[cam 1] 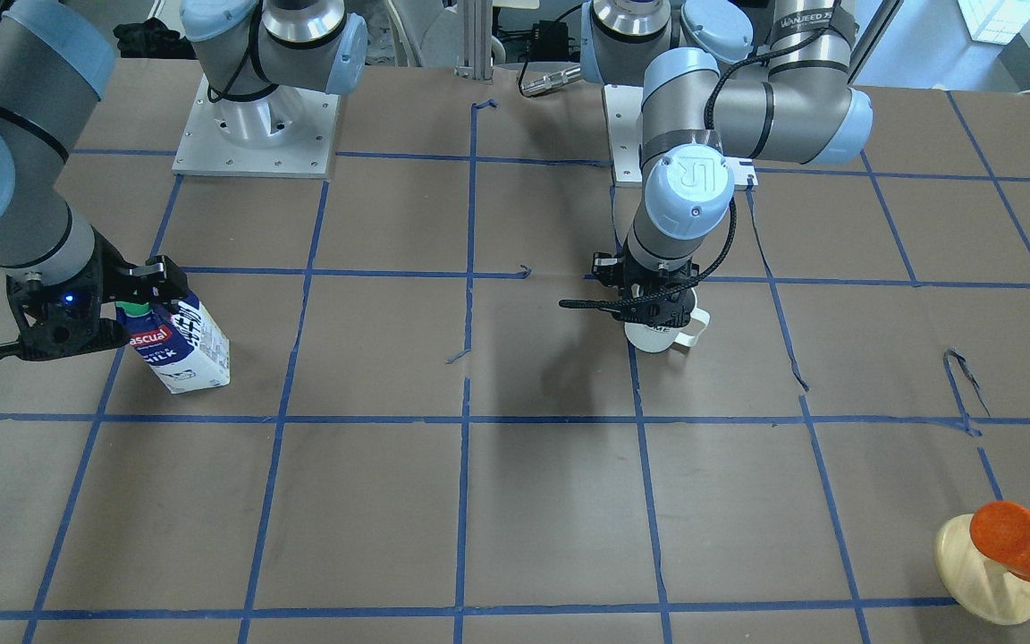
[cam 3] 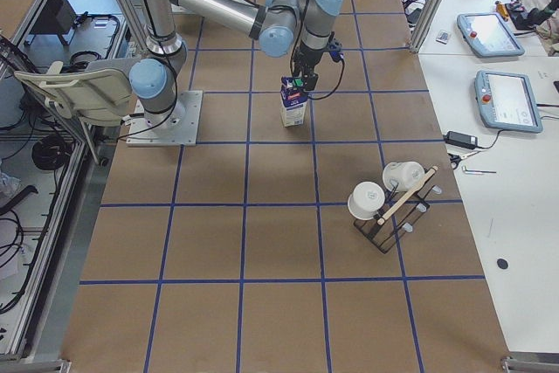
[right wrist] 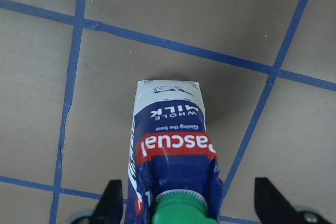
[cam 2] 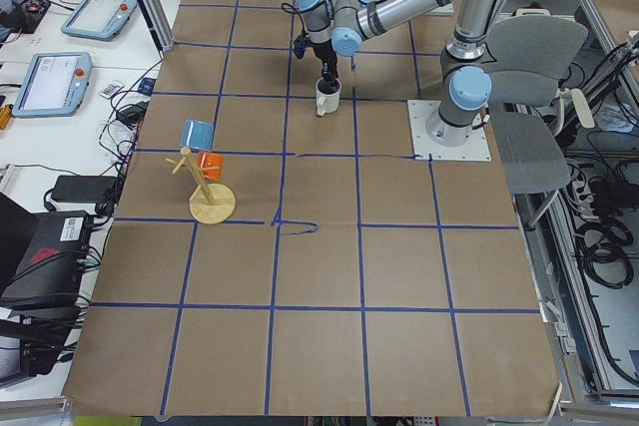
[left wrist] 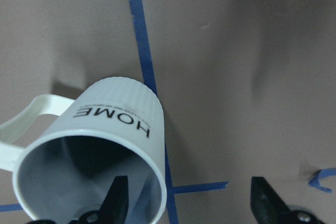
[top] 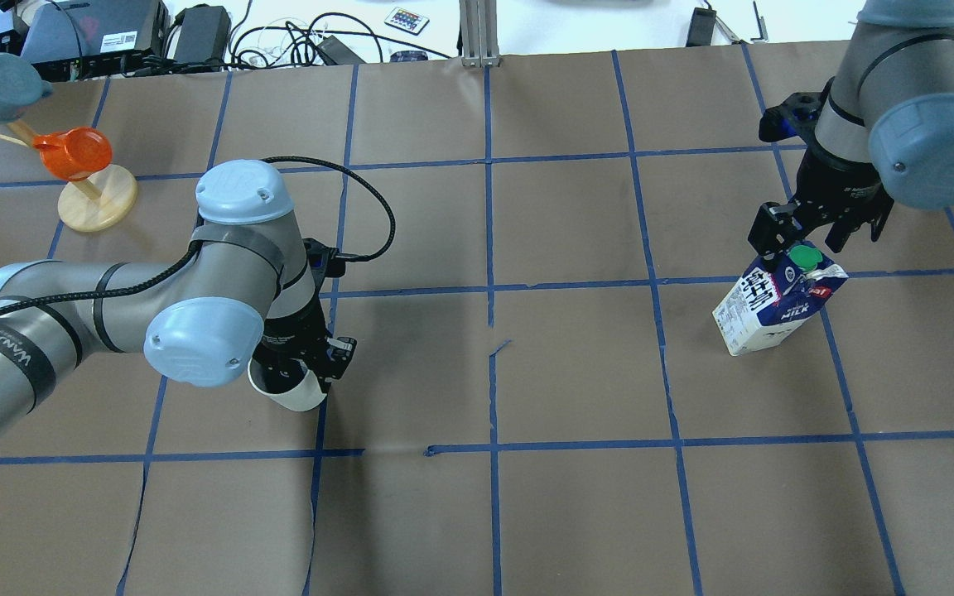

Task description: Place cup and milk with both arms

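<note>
Brown paper with a blue tape grid [top: 489,248] covers the tabletop [top: 576,513]. The 2 arms work well apart from each other.

Left hand [left wrist: 191,203]: about half open over the cup [left wrist: 115,114]. 1 finger [left wrist: 118,200] hangs inside the rim, the other outside and clear of the wall. The cup stands on the tabletop beside a tape line, handle on the side away from the outer finger.

Right hand [right wrist: 189,205]: spread wide over the milk [right wrist: 170,129], 1 finger on each side of the gable top, neither touching. The carton stands upright within 1 grid square.

Judgement: neither hand grips anything, and the left is closing; whether the right is about to close or to lift away cannot be told.
- Closing: pinch the cup wall squarely and slowly so the cup does not skid or tip. Take the carton on its flat faces with light force, since its sides probably give.
- If leaving: rise straight up so the fingers do not hook the carton.

Containers:
- The cup's dark grey inside shows nothing in it.
- The green cap [right wrist: 178,211] is on the milk; its fill cannot be told.
- An orange mug [top: 71,153] hangs sideways on a wooden stand [top: 100,207].
</note>
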Controlling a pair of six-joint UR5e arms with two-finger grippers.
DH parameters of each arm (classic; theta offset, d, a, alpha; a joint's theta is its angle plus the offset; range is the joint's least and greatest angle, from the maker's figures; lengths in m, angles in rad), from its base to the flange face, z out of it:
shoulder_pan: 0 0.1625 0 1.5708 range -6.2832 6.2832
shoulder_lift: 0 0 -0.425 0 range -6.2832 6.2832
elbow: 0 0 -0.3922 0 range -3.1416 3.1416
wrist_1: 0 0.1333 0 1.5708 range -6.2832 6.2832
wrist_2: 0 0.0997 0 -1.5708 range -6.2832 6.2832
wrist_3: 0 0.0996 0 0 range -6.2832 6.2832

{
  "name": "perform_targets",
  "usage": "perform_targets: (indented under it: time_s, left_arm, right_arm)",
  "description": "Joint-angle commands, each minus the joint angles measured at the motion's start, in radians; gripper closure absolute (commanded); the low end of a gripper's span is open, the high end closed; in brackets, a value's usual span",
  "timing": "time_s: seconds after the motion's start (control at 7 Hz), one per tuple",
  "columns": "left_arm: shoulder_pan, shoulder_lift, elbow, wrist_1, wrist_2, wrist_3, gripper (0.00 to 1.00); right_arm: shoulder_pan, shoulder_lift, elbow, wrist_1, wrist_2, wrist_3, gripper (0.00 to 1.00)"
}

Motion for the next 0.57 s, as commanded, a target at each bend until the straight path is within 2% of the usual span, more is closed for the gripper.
perform_targets:
  time_s: [0.0,0.14,0.43]
  left_arm:
    - [-0.001,0.005,0.006,0.006,0.008,-0.004,1.0]
    - [0.001,0.008,0.035,0.027,0.009,-0.012,1.0]
    - [-0.014,-0.01,0.17,-0.032,-0.008,-0.074,1.0]
  right_arm:
    - [0.0,0.003,0.0,0.004,0.006,0.004,0.15]
    - [-0.002,0.001,0.0,0.019,0.004,0.01,0.15]
    - [-0.002,-0.005,-0.001,0.056,0.004,0.016,0.15]
